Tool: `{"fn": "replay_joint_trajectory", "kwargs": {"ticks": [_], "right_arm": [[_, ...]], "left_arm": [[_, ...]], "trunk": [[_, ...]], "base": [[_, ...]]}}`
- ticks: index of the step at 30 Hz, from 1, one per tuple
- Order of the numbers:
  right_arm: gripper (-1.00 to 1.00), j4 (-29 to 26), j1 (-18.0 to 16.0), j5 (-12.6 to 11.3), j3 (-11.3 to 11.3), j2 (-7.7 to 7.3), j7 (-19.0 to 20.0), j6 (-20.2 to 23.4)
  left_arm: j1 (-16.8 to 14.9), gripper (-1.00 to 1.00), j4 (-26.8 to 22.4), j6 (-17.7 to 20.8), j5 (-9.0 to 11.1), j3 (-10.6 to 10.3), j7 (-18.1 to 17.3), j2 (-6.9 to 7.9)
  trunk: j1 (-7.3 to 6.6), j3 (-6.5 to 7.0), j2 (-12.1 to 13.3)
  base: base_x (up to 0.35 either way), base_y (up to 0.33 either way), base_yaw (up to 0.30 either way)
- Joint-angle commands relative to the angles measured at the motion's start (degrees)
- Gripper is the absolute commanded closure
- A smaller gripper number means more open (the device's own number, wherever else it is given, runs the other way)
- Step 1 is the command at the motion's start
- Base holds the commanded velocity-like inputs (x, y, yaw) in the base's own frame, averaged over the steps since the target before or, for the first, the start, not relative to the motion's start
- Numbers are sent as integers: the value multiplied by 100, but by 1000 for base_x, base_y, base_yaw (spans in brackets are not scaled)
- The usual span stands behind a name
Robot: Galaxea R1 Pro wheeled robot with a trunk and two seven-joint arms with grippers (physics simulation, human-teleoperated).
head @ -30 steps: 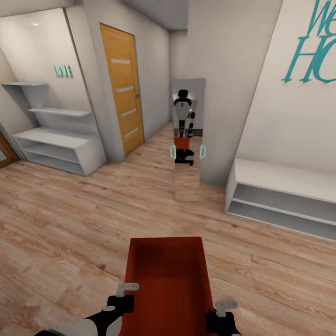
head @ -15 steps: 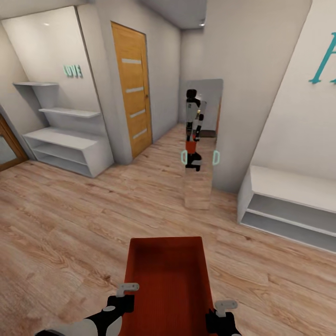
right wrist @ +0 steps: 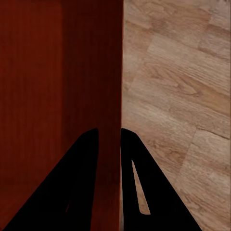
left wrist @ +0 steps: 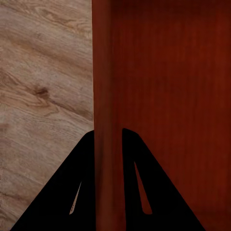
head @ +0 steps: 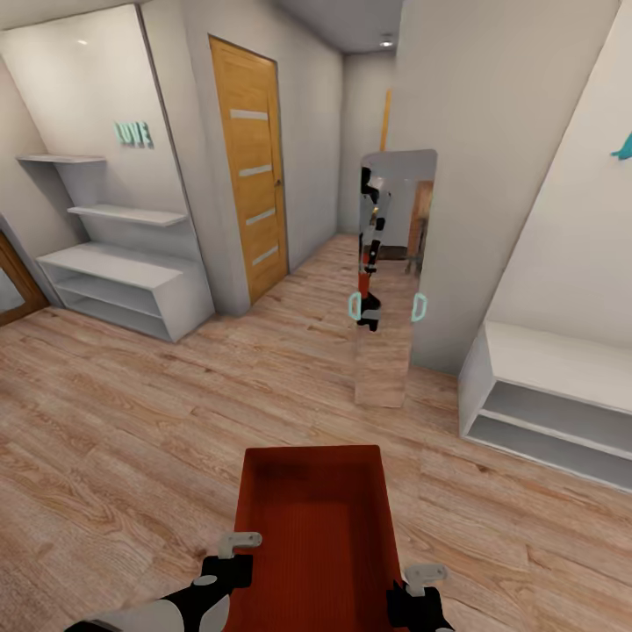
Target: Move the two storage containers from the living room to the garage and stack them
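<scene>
View swung left, mirror shifted right, container still pincer-held

One storage container, two end effectors — left, right — one door, one mirror.

Camera view panned left; mirror nearer.

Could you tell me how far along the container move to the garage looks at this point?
One storage container is picked up: left gripper and right gripper each clamp a side wall. It is being carried over a wood-plank floor, in a hallway. Left: reaching the garage, setting it down, fetching and stacking the second.
</scene>
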Motion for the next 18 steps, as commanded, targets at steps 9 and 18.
{"fn": "replay_joint_trajectory", "kwargs": {"ticks": [9, 18], "right_arm": [[100, 24, 0, 202, 138, -70, 22, -16], [100, 24, 0, 202, 138, -70, 14, -16]], "left_arm": [[-17, 100, 16, -25, -87, 145, -35, -7], [-17, 100, 16, -25, -87, 145, -32, -7]], "trunk": [[7, -10, -11], [7, -10, -11]], "base": [[317, 102, 0], [317, 118, 41]]}}
